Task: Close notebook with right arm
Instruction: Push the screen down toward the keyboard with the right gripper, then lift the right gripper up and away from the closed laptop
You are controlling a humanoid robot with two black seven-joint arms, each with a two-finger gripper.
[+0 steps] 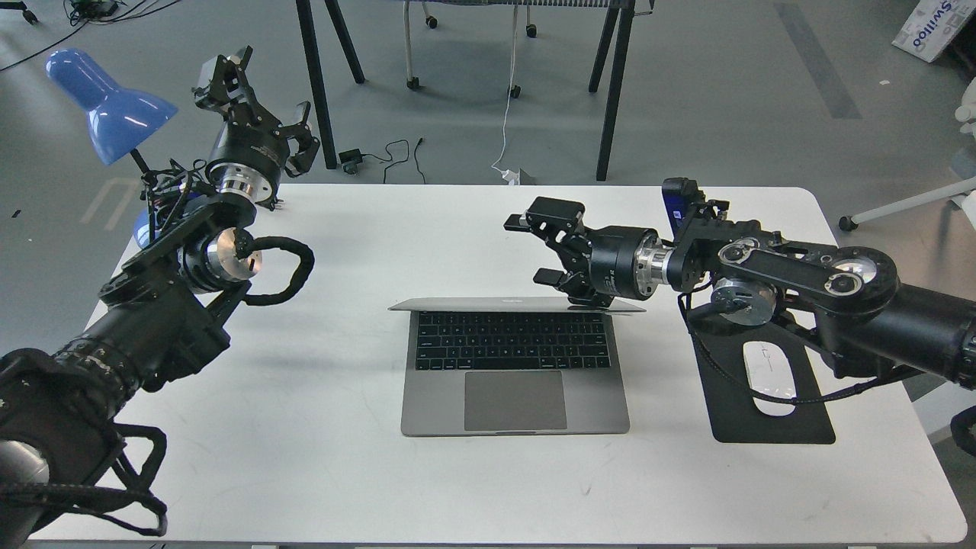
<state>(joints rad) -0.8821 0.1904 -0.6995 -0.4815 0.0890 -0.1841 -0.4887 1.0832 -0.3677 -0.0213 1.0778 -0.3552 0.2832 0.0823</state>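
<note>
The notebook (515, 400), a space-grey laptop with black keys, lies in the middle of the white table (328, 465). Its lid (473, 304) stands roughly upright and shows almost edge-on, so the screen is hidden. My right arm (793, 267) comes in from the right. Its gripper (535, 250) is open, its fingers spread above and behind the lid's right part, and its lower side rests on the lid's back near the top edge. My left gripper (263, 103) is raised at the far left by the lamp, open and empty.
A blue desk lamp (107, 107) stands at the table's far left corner. A black mouse pad (762, 431) with a white mouse (770, 381) lies right of the notebook, under my right arm. Table legs and cables are on the floor behind.
</note>
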